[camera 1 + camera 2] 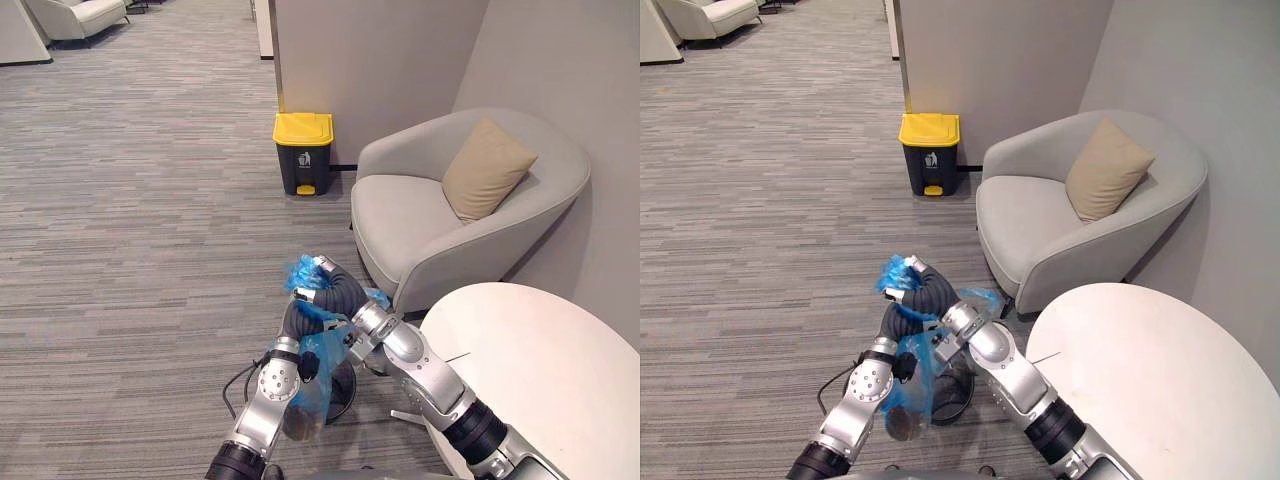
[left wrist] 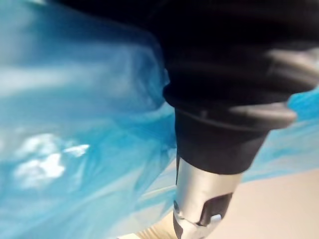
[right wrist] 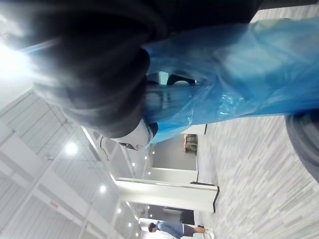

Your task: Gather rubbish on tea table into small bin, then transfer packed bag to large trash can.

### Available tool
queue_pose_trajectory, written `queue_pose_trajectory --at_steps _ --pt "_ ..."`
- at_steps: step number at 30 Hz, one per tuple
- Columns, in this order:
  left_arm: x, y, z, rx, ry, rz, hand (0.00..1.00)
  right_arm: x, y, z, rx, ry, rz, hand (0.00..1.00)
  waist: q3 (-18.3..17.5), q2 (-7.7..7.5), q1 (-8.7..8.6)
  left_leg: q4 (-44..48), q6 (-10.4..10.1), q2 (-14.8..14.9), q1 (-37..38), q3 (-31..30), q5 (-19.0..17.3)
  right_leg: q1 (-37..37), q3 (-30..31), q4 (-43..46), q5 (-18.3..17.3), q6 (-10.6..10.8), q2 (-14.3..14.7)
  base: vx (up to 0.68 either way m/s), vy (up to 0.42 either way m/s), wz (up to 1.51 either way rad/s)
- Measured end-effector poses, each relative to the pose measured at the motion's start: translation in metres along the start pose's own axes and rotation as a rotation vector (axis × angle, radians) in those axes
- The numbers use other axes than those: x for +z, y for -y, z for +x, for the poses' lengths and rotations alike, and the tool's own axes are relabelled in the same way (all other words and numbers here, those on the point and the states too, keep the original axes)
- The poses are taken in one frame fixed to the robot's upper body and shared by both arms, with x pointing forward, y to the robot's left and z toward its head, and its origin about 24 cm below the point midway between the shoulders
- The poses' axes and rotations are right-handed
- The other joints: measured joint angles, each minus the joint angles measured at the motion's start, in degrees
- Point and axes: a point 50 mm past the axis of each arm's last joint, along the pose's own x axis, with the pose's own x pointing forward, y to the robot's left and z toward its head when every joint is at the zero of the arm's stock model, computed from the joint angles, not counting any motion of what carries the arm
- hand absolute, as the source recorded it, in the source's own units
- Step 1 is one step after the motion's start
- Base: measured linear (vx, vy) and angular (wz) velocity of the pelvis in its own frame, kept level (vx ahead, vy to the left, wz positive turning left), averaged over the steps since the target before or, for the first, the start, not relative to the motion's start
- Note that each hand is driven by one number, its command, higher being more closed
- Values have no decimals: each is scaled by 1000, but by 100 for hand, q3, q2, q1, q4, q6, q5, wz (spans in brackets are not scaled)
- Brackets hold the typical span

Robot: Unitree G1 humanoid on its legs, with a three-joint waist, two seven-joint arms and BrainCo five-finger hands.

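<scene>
Round white table (image 1: 540,350) lies closest, to the right of both hands. Blue bag (image 1: 312,392), with rubbish in its bottom, hangs below the left hand (image 1: 296,320), whose grasp cannot be told. Right hand (image 1: 335,285), just above the left, is clenched on the bag's bunched neck. Beyond the hands stands an armchair (image 1: 400,215), then the yellow-lidded trash can (image 1: 302,152). Step in hand: transfer. The next move likely calls for passing the neck from the right hand to the left.

- Office lounge: grey striped carpet (image 1: 140,200) across a wide open floor.
- Armchair (image 1: 440,215) with cushion (image 1: 487,168) at 2 o'clock.
- Yellow-lidded bin (image 1: 302,152) at 12 o'clock.
- Pale sofa (image 1: 75,15) at 11 o'clock.
</scene>
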Motion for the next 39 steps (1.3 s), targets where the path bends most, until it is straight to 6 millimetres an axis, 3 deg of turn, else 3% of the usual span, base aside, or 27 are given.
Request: queue_pose_trajectory --at_steps 16,17,25,36,37,39 --pt "-12 3 -5 -10 -56 -12 0 27 -13 29 105 102 -41 100 1 0 12 33 -7 28 -7 -23 1 3 8 -12 9 -14 40 0 0 0" --pt "-13 3 -5 -3 -60 -10 100 28 -14 29 109 105 -41 100 1 0 16 33 -7 28 -4 -21 1 5 9 -11 10 -15 40 0 0 0" --pt "-13 2 3 12 -70 7 100 32 -24 35 161 118 -38 100 4 -4 123 32 -20 78 7 7 5 3 35 -15 21 -33 86 0 0 0" --pt "-16 1 2 23 -91 -37 100 35 -23 37 168 125 -48 100 11 -11 116 30 -43 107 8 46 -2 -7 73 -36 22 -35 113 0 0 -1" --pt "-17 1 2 24 -94 -48 100 35 -22 37 164 126 -58 0 14 -11 115 30 -45 107 9 52 -4 -9 78 -38 22 -35 113 0 0 0" --pt "-18 1 2 23 -99 -55 100 34 -20 35 153 129 -81 0 16 -12 114 26 -48 107 9 60 -6 -11 87 -41 22 -34 113 0 0 0"
